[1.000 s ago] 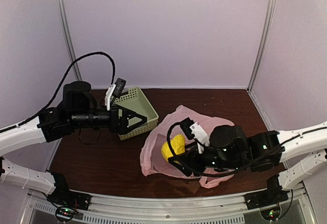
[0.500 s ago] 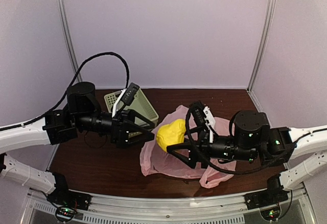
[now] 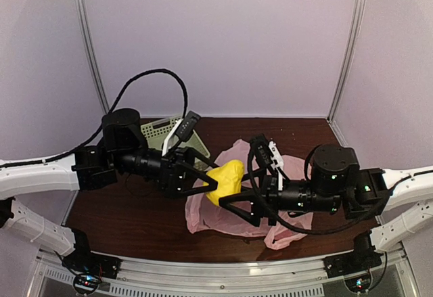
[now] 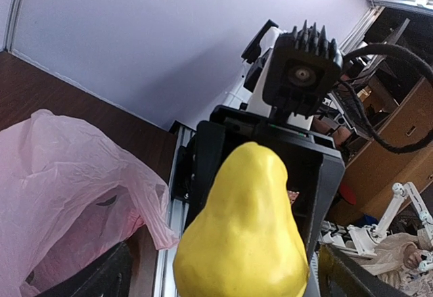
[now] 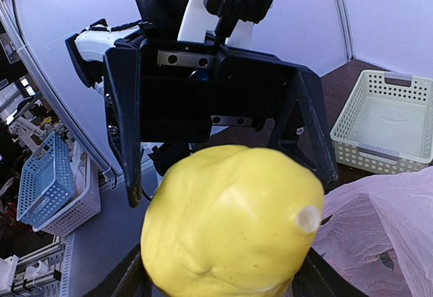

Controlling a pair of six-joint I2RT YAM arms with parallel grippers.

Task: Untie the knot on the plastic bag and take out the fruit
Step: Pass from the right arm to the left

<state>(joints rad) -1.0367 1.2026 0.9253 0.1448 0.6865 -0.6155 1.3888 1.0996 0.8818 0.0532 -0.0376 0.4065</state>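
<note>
A yellow pear-shaped fruit (image 3: 225, 178) hangs in the air above the pink plastic bag (image 3: 203, 210), with my right gripper (image 3: 227, 189) shut on its narrow end. The fruit (image 5: 230, 222) fills the right wrist view, stem end towards the camera. My left gripper (image 3: 206, 177) faces it from the left, wide open, its fingers (image 5: 125, 145) standing either side of the fruit's far end; I cannot tell whether they touch it. In the left wrist view the fruit (image 4: 247, 236) sits between my own fingers. The bag (image 4: 67, 182) lies crumpled and open on the table.
The pale green slotted basket (image 3: 157, 130) stands at the back left, mostly hidden behind the left arm; it shows empty in the right wrist view (image 5: 385, 118). The dark brown table (image 3: 128, 209) is walled by white panels behind and at both sides.
The right gripper has lifted the yellow fruit out of the bag and up to the left. The left arm has swung from the basket over to the fruit, jaws open.
</note>
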